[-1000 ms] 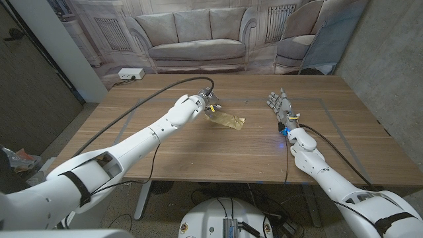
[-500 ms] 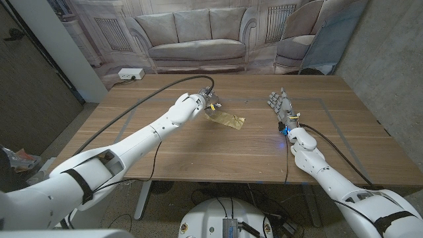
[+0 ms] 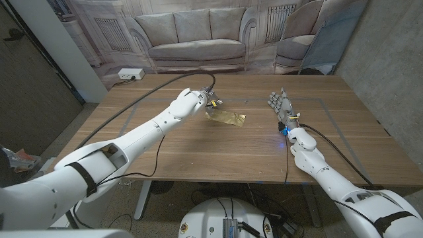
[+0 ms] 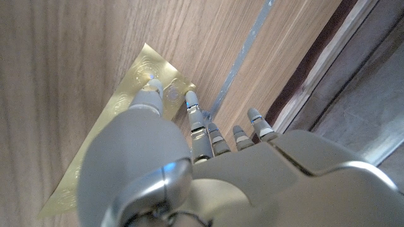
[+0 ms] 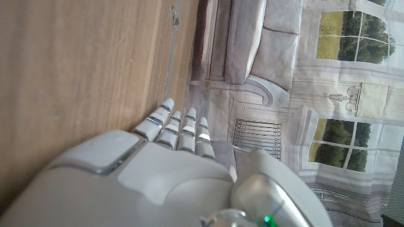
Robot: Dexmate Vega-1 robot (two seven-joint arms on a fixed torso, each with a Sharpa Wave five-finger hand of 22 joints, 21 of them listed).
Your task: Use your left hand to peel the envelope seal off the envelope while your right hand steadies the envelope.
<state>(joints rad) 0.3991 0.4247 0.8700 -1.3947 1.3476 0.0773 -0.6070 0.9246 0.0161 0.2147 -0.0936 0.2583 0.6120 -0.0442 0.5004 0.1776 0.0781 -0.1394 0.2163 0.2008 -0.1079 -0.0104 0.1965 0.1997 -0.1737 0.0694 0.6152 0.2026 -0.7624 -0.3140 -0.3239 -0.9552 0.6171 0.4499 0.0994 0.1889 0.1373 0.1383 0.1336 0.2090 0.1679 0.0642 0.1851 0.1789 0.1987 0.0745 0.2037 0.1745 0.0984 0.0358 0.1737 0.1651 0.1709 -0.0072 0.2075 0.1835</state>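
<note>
the gold envelope (image 3: 227,118) lies flat on the wooden counter (image 3: 198,155), just above the centre of the head view; in the left wrist view the envelope (image 4: 123,123) runs as a long gold strip with an embossed pattern across the wood. the left hand (image 3: 210,100) is at the envelope's upper left end in the head view. in the left wrist view the left hand (image 4: 189,157) reaches over the envelope with its fingers (image 4: 152,94) apart, two fingertips at the gold paper near one corner; whether they press on it or pinch any part of it cannot be told. the right hand (image 3: 280,106) stands at centre right of the head view, well apart from the envelope, fingers straight and close together, holding nothing. in the right wrist view the right hand (image 5: 170,148) shows its fingers extended side by side beside bare wood. a backdrop printed with a sofa (image 3: 192,39) hangs behind the counter, along the top of the frame.
</note>
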